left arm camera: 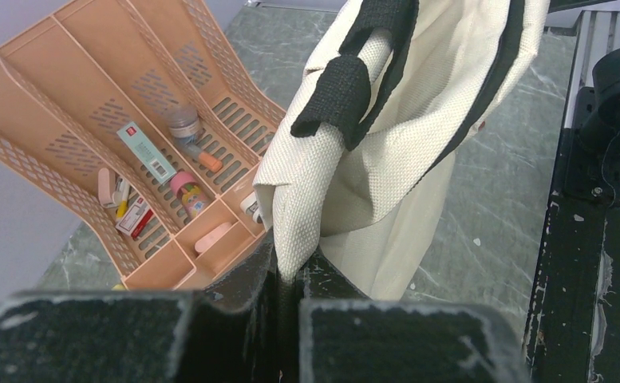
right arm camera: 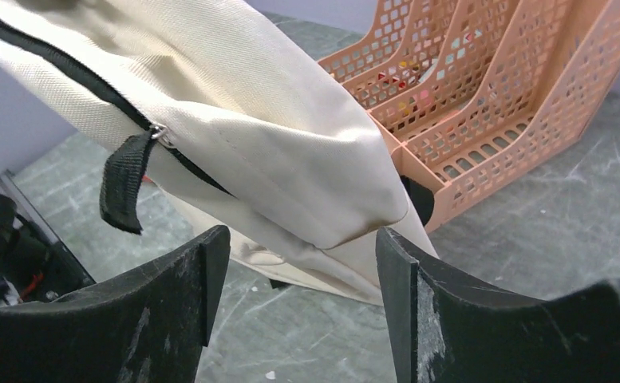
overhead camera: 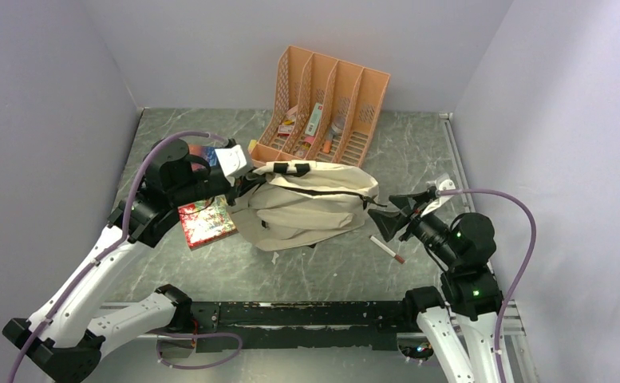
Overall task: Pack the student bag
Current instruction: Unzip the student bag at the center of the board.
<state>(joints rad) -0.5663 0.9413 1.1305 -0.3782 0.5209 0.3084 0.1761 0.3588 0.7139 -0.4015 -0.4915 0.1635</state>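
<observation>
Item: bag (overhead camera: 306, 203); loc. mid-table, slumped betw. book (overhead camera: 207, 222) & pen (overhead camera: 387, 249); L gripper (left arm camera: 290, 275) clenched on its cream edge; R gripper (right arm camera: 298, 271) released, bag corner just ahead, ungripped; rec.: R pinches fabric nr zip, pulls opp. L to spread mouth.

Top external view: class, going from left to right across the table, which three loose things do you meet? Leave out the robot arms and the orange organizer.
colourful book → student bag → white pen
</observation>
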